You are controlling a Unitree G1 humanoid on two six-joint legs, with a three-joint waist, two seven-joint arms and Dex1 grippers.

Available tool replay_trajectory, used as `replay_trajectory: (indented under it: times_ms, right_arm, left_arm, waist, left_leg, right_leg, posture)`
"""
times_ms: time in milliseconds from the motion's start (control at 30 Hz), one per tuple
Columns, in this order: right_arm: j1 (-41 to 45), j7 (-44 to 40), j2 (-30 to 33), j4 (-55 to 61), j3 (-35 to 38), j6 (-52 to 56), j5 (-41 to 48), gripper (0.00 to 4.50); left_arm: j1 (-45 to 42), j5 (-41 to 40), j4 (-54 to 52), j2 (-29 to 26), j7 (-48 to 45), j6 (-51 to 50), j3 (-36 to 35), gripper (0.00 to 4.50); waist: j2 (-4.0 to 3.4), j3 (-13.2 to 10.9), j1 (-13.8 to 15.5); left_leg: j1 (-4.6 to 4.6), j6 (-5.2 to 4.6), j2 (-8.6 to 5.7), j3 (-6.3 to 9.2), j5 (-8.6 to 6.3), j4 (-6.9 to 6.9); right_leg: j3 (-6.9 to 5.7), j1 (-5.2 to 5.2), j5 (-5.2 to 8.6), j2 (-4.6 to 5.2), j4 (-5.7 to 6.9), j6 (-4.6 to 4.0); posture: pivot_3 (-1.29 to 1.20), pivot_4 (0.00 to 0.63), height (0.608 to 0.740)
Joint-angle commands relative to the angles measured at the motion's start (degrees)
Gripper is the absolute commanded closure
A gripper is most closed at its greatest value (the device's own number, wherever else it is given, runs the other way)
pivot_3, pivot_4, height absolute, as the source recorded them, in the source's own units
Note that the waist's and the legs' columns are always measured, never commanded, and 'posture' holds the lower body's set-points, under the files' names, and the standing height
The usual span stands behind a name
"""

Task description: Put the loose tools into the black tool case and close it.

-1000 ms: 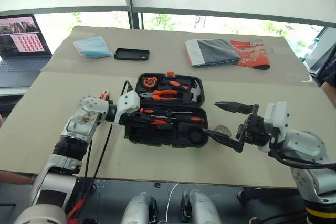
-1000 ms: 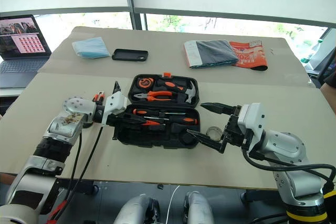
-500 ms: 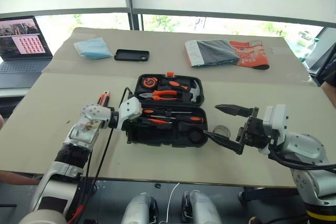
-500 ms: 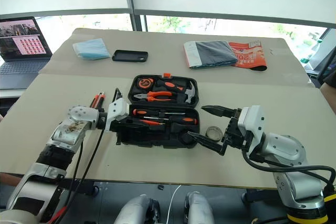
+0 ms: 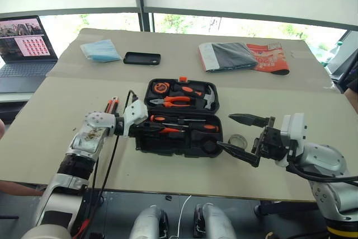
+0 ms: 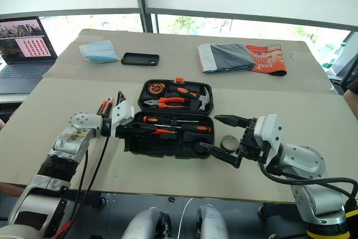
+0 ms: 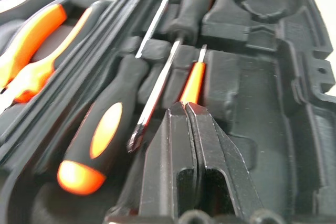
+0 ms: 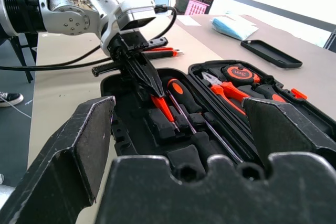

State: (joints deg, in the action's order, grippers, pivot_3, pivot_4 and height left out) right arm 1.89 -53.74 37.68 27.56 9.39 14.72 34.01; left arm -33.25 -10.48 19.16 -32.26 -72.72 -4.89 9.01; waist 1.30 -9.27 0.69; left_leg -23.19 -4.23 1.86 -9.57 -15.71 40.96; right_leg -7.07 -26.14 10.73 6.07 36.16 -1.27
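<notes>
The black tool case (image 5: 168, 148) lies open mid-table. Two orange-and-black screwdrivers (image 5: 187, 120) rest in slots of its near half, one's handle (image 7: 102, 135) beside my left fingers, the other's towards the case's right end. My left gripper (image 5: 156, 129) reaches in from the case's left end. It is shut, its tips against the handle end of the thin orange screwdriver (image 7: 192, 82), which lies in its slot. The utility knife (image 5: 112, 105) lies on the table left of the case. A small tape roll (image 5: 238, 140) sits right of the case, just behind my open right gripper (image 5: 224, 131), which hovers off the case's right end.
Orange pliers (image 5: 173, 101), a hammer (image 5: 208, 99) and a tape measure (image 5: 160, 87) fill the case's far half. Behind it lie a black phone (image 5: 141, 58), a blue mask (image 5: 100, 50) and a magazine (image 5: 243, 56). A laptop (image 5: 25, 46) stands far left.
My left wrist has tilted a little over the case's left end, staying shut. The right gripper has kept still and open.
</notes>
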Motion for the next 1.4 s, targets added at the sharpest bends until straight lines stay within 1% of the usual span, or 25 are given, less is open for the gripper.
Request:
replay_trajectory:
  times_ms: [33, 200, 367, 467, 533, 633, 800, 967, 1133, 1400]
  right_arm:
    - [0.3, 0.4, 0.1, 1.2, 0.6, 0.1, 0.9, 0.00]
    - [0.2, 0.9, -0.3, 1.6, 0.2, 0.1, 0.8, 0.00]
    - [0.6, 1.3, -0.5, 1.4, -0.2, -0.2, 0.8, 0.00]
    - [0.8, 1.8, -0.7, 1.5, -0.4, -0.2, 0.8, 0.00]
    - [0.6, 1.9, -0.8, 1.6, -0.3, -0.3, 0.8, 0.00]
    - [0.3, 1.9, -0.8, 1.7, -0.2, -0.4, 0.8, 0.00]
    - [0.3, 2.0, -0.9, 1.7, -0.4, -0.4, 0.8, 0.00]
    - [0.5, 2.0, -1.0, 1.5, -0.8, -0.3, 0.7, 0.00]
    - [0.7, 2.0, -1.3, 1.3, -1.1, -0.4, 0.8, 0.00]
    - [0.5, 1.9, -1.2, 1.4, -1.1, -0.5, 0.7, 0.00]
  left_arm:
    - [-1.4, 2.3, 2.2, 0.0, 2.0, 0.4, 0.7, 4.44]
    - [-2.6, 4.4, 5.7, 0.4, 1.9, 1.7, 2.5, 4.44]
    - [-3.1, 5.9, 9.2, 0.9, 2.3, 5.2, 3.5, 4.44]
    - [-2.9, 4.1, 9.1, 1.5, 1.8, 7.5, 2.1, 4.44]
    - [-2.7, 0.9, 7.6, 2.1, 0.8, 8.3, -0.1, 4.44]
    - [-3.0, -0.6, 6.4, 1.5, -0.2, 8.8, -1.6, 4.44]
    - [-3.0, -4.4, 2.4, 1.3, -3.6, 7.0, -3.0, 4.44]
    - [-2.4, -3.6, 0.6, 0.2, -4.4, 6.3, -1.9, 4.44]
    - [-1.4, 3.1, 2.9, -0.5, -1.8, 8.3, 1.9, 4.44]
    - [-2.1, 4.4, 4.3, 0.7, 0.4, 5.8, 2.5, 4.44]
  waist:
    - [0.00, 0.0, 0.0]
    - [0.00, 0.0, 0.0]
    - [-0.01, 0.0, 0.0]
    - [-0.01, 0.0, -0.2]
    - [-0.01, 0.0, -0.2]
    - [0.00, 0.0, -0.1]
    - [0.00, 0.0, 0.0]
    - [0.00, 0.0, 0.0]
    - [0.00, 0.0, 0.0]
    - [0.00, 0.0, 0.0]
  left_leg:
    - [0.01, 0.00, 0.00, 0.00, 0.00, 0.00]
    - [0.04, 0.00, 0.00, 0.00, 0.00, 0.00]
    - [0.07, -0.01, 0.00, 0.00, 0.00, 0.00]
    - [0.10, -0.02, 0.00, -0.01, -0.01, -0.01]
    - [0.07, -0.03, 0.01, 0.00, -0.02, -0.03]
    - [0.01, -0.03, 0.01, -0.01, -0.02, -0.02]
    - [-0.03, -0.03, 0.00, -0.01, -0.02, 0.02]
    - [-0.02, -0.03, 0.00, -0.01, -0.02, 0.00]
    - [-0.01, -0.03, 0.00, -0.01, -0.02, 0.00]
    - [0.00, -0.04, -0.01, 0.00, -0.02, 0.01]
  right_leg:
    - [0.00, 0.00, 0.00, 0.00, 0.00, 0.00]
    - [0.00, 0.03, 0.00, 0.00, 0.01, 0.00]
    - [0.01, 0.05, 0.00, 0.00, 0.01, 0.00]
    - [0.03, 0.06, 0.00, 0.00, 0.00, 0.00]
    - [0.03, 0.04, 0.00, -0.01, -0.02, 0.00]
    - [0.01, 0.00, -0.01, -0.01, -0.03, -0.01]
    - [-0.02, 0.00, -0.02, 0.01, -0.04, 0.02]
    - [-0.01, 0.01, -0.02, 0.00, -0.05, 0.02]
    - [-0.01, 0.01, -0.02, -0.02, -0.04, 0.03]
    - [-0.01, 0.02, -0.02, 0.01, -0.03, 0.03]
  posture:
    - [0.00, 0.150, 0.740]
    - [0.00, 0.150, 0.740]
    - [0.00, 0.150, 0.740]
    - [0.00, 0.150, 0.740]
    - [0.00, 0.150, 0.740]
    - [0.00, 0.150, 0.740]
    - [0.00, 0.150, 0.740]
    - [0.00, 0.150, 0.740]
    - [0.00, 0.150, 0.740]
    - [0.00, 0.150, 0.740]
